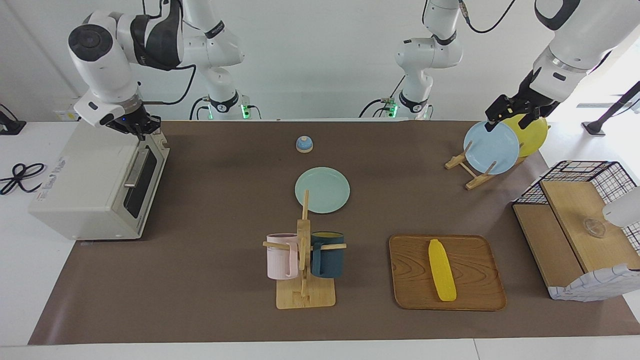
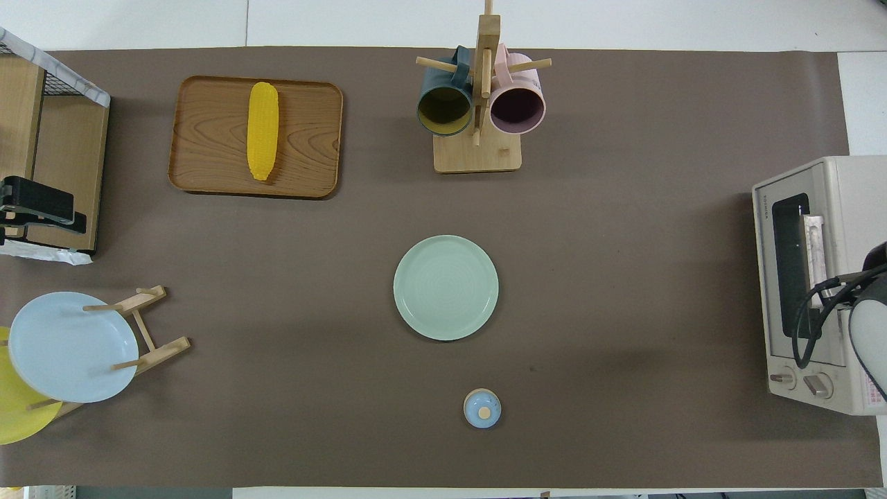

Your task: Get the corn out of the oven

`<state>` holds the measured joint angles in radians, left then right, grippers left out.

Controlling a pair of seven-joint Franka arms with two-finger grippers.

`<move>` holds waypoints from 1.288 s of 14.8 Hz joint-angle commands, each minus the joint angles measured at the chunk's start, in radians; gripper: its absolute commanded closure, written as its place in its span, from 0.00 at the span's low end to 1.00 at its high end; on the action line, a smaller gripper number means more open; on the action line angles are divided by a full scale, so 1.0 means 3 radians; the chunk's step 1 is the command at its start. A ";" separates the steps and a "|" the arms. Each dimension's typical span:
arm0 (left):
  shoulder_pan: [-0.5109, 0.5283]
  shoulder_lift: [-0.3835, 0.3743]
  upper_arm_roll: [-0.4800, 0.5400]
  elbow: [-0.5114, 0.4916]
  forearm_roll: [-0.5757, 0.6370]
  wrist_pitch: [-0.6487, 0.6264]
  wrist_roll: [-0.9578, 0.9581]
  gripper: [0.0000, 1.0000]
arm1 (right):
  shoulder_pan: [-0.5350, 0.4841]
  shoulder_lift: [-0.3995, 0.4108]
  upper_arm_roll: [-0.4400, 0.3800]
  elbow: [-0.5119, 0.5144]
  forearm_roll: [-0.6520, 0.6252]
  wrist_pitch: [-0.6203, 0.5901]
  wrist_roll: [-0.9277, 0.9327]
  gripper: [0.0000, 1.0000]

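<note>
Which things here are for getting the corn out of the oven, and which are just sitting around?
For the job:
corn, lying on the wooden tray
oven, door shut

Just sitting around:
green plate
mug rack
blue plate
yellow plate
wire basket shelf

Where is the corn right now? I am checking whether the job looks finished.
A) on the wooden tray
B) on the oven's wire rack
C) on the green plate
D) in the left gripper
A: the corn lies flat on the wooden tray, well away from the oven, whose door is shut.
</note>
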<state>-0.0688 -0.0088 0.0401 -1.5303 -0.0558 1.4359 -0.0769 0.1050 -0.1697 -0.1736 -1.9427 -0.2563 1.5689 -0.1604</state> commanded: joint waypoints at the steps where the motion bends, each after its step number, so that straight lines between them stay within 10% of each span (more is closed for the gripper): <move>1: -0.0011 -0.0093 -0.0042 -0.0115 0.0063 0.0046 -0.0066 0.00 | 0.0090 0.0141 0.0027 0.0517 0.0250 -0.0401 -0.0043 1.00; 2: -0.0006 -0.0093 -0.0047 -0.0110 0.0063 0.0056 -0.0061 0.00 | 0.0085 0.0197 0.0027 0.0650 0.0373 -0.0514 -0.0048 0.82; 4: 0.0035 -0.0093 -0.0082 -0.0130 0.0068 0.0076 -0.0015 0.00 | 0.0008 0.0244 -0.0004 0.0764 0.0776 -0.0597 -0.0038 0.00; 19: 0.0086 -0.0098 -0.0236 -0.0329 0.0273 0.0342 0.0047 0.00 | 0.0095 0.0617 0.0006 0.1153 0.0844 -0.0679 0.0437 0.00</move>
<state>-0.0585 -0.0109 -0.0153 -1.5965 0.0047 1.5167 -0.0766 0.1468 0.0108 -0.1735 -1.6288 -0.0236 1.3901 -0.0409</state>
